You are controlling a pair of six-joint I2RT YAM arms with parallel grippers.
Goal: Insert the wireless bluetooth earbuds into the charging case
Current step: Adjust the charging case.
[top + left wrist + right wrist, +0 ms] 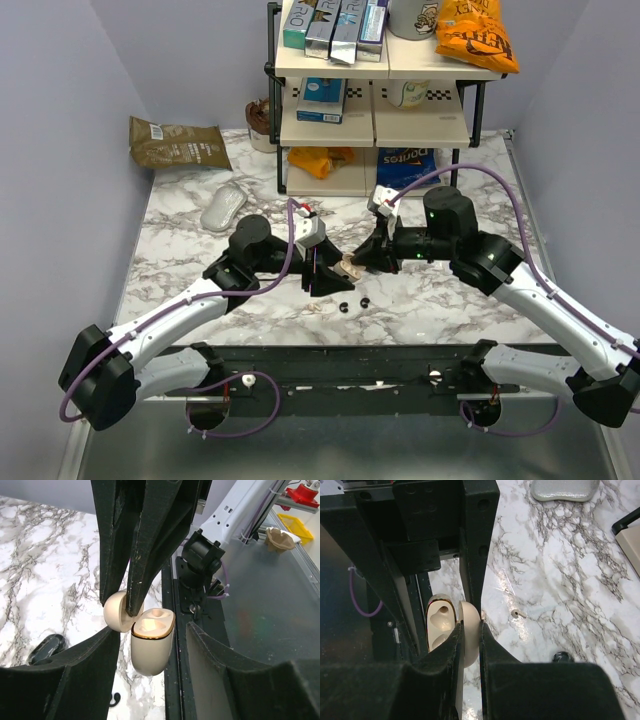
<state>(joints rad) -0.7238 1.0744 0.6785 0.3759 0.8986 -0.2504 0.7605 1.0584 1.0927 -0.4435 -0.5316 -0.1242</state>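
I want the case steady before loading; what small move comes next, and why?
Probably close the left gripper onto the case body: the right gripper pinches only the lid, a gap shows beside the body, and both earbuds lie on the table.

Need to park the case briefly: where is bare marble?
Bare: left, between grey pouch, brown bag and left arm; right, between shelf and right arm. Crowded: centre, left gripper and right gripper at the charging case, earbuds beside.
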